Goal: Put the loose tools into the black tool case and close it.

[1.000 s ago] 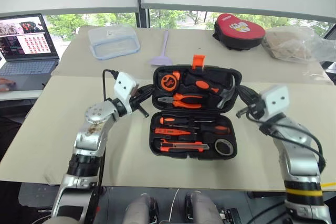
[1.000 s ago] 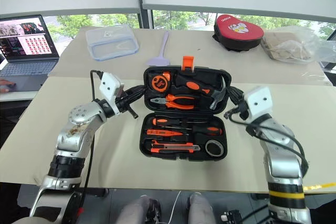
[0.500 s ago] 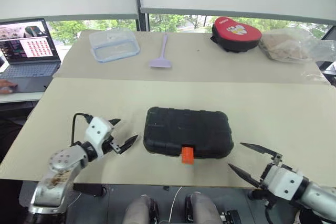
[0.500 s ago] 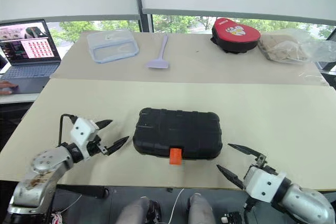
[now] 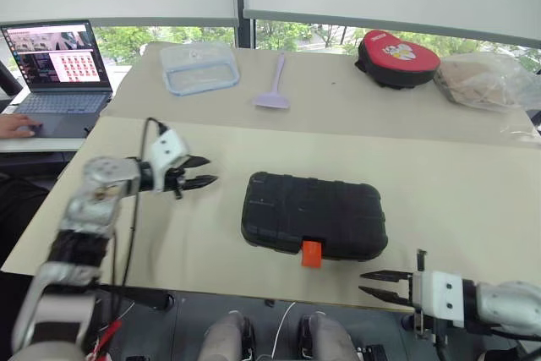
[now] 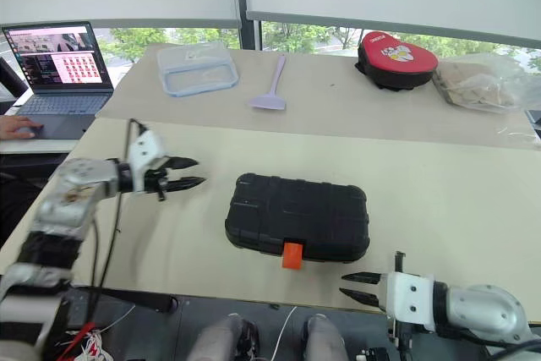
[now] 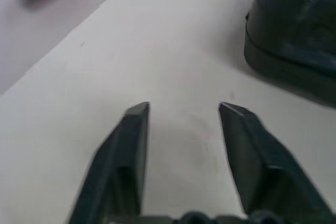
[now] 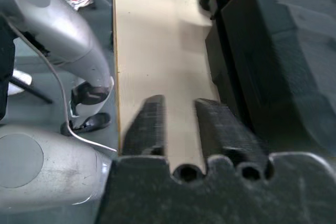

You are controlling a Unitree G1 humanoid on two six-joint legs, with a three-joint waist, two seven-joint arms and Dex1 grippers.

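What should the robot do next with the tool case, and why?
Probably press the orange latch flat with the right pincer. The black tool case lies shut on the table, but the latch sticks out from the front edge, seemingly unfastened, and that pincer is beside it.

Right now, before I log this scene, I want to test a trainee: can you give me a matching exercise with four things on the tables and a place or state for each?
Things:
1. black tool case
2. lilac spatula
3. red-and-black pouch
4. laptop

Place or state:
A. open with its screen lit, on the robot's far left
B. shut, its orange latch facing the near table edge
C. lying flat on the far table, next to the clear container
D. on the far table, beside the crumpled plastic bag

Pairs: 1-B, 2-C, 3-D, 4-A
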